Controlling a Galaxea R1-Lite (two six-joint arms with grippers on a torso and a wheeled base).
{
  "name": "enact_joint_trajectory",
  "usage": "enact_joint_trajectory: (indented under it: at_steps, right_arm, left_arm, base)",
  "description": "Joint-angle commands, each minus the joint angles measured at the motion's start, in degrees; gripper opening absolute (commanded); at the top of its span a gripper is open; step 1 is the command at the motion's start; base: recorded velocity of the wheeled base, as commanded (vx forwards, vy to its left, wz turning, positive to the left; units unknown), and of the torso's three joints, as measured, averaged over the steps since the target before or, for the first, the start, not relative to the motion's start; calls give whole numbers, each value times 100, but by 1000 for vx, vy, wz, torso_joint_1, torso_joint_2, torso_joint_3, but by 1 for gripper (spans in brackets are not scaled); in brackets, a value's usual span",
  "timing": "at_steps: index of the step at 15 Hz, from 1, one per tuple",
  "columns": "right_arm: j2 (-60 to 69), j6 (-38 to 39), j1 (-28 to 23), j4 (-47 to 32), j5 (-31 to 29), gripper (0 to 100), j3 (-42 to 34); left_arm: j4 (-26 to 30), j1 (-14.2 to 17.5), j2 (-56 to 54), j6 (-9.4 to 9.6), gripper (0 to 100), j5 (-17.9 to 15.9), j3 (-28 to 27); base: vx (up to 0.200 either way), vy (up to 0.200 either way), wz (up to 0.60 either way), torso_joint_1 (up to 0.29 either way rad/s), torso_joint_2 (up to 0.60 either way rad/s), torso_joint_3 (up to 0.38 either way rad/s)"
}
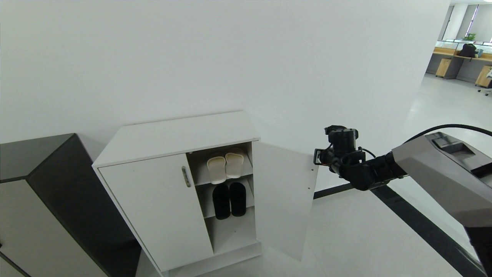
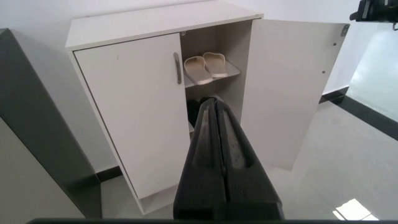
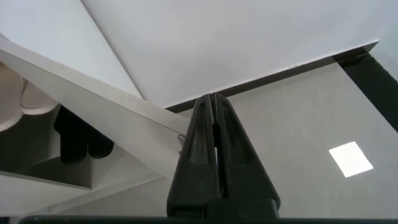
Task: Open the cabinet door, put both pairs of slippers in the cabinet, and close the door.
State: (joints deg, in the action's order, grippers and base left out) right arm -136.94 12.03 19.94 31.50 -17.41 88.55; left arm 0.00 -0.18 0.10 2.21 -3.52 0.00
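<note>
The white cabinet (image 1: 173, 134) stands against the wall with its left door (image 1: 153, 207) closed and its right door (image 1: 284, 196) swung open. A white pair of slippers (image 1: 225, 166) lies on the upper shelf, and a black pair (image 1: 229, 200) on the shelf below. My right gripper (image 1: 316, 157) is at the upper outer corner of the open door, shut with nothing in it. In the right wrist view the gripper (image 3: 213, 98) sits just beside the door's edge (image 3: 93, 93). My left gripper (image 2: 216, 102) is shut and empty, held in front of the cabinet opening and hiding part of the black slippers (image 2: 194, 111).
A dark grey cabinet (image 1: 46, 184) stands close to the left of the white one. A black strip (image 1: 415, 219) runs across the pale floor on the right. There is open floor in front of the door, and office desks (image 1: 461, 57) far behind on the right.
</note>
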Motion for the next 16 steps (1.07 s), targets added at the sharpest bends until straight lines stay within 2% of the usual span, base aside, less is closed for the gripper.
enact_joint_trajectory:
  at_steps: [1,6,10,16]
  right_arm:
    - [-79,1,10,-12,1,0,22]
    - [-35,-8,97,-4,-8,0,-128]
    - [361,-17,344,-4,-17,0,-620]
    - [1257,1,1521,5,1,0,-1850]
  left_arm:
    - [0,1,-1,-1,0,1,0]
    - [0,1,-1,-10,0,1,0]
    - [0,1,-1,-10,0,1,0]
    - [0,1,-1,-10,0,1,0]
  base:
    - [0,0,0,0,0,0]
    - [0,0,0,0,0,0]
    - [0,0,0,0,0,0]
    - [0,0,0,0,0,0]
